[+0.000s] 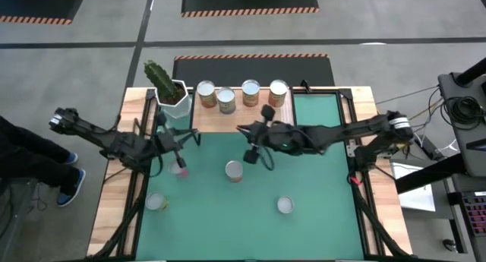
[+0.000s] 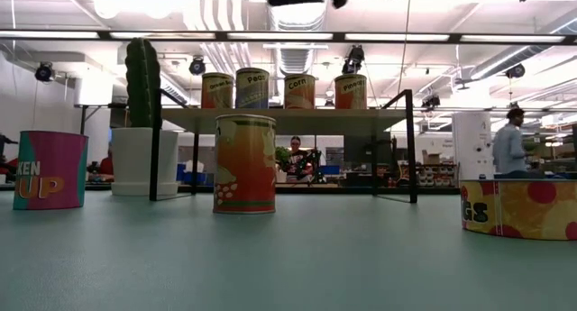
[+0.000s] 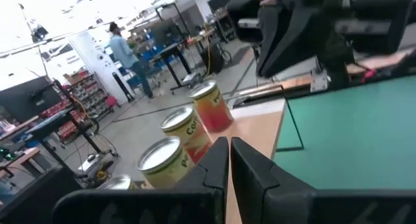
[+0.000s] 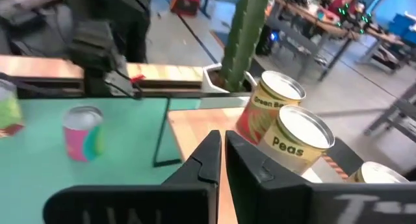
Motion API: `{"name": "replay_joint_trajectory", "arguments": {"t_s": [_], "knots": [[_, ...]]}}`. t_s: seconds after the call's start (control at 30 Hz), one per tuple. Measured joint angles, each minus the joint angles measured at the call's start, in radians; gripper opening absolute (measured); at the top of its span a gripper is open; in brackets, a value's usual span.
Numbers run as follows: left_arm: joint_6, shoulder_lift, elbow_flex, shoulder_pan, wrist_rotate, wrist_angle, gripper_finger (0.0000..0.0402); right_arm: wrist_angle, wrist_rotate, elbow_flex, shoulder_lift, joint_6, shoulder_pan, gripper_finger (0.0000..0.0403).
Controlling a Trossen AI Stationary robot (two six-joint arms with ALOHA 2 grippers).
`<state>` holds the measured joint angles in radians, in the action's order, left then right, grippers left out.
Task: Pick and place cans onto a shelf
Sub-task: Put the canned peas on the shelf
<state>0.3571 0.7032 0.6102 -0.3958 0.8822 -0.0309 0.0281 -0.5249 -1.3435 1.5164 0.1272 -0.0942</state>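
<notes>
Right gripper (image 4: 221, 160): its dark fingers (image 4: 203, 160) are pressed together with nothing between them, above the wooden shelf (image 4: 195, 128)
Cans: a Green Beans can (image 4: 268, 106) and a Peas can (image 4: 296, 145) stand touching on the shelf; a third silver top (image 4: 382, 177) shows at the edge
Cactus (image 4: 244, 30): upright in a white pot (image 4: 218, 78) behind the cans
Worktop (image 4: 52, 164): green; a pink and green can (image 4: 84, 133) stands on it
Left arm (image 4: 104, 36): dark, beyond that can
</notes>
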Motion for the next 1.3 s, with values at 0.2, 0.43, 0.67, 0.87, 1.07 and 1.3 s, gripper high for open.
{"name": "replay_joint_trajectory", "arguments": {"t_s": [0.2,0.43,0.67,0.87,1.07,1.3], "knots": [[-0.017,-0.096,-0.054,0.0,-0.001,-0.009,0.0,0.177,0.001,-0.183,0.137,-0.021,0.057,0.0009],[-0.017,-0.147,-0.063,0.0,-0.002,-0.011,0.0,0.239,0.001,-0.274,0.261,-0.023,0.099,0.0009],[-0.014,-0.15,-0.063,0.0,-0.002,-0.004,0.0,0.259,-0.002,-0.309,0.335,-0.022,0.165,0.0009],[-0.008,-0.148,-0.063,0.0,-0.002,-0.005,0.0,0.265,-0.001,-0.305,0.35,-0.018,0.198,0.0009],[-0.005,-0.148,-0.063,0.0,-0.002,-0.006,0.0,0.247,0.0,-0.305,0.347,0.012,0.209,0.0009],[-0.002,-0.148,-0.063,0.0,-0.002,-0.006,0.0,0.243,0.007,-0.305,0.347,0.019,0.231,0.0009]]}}
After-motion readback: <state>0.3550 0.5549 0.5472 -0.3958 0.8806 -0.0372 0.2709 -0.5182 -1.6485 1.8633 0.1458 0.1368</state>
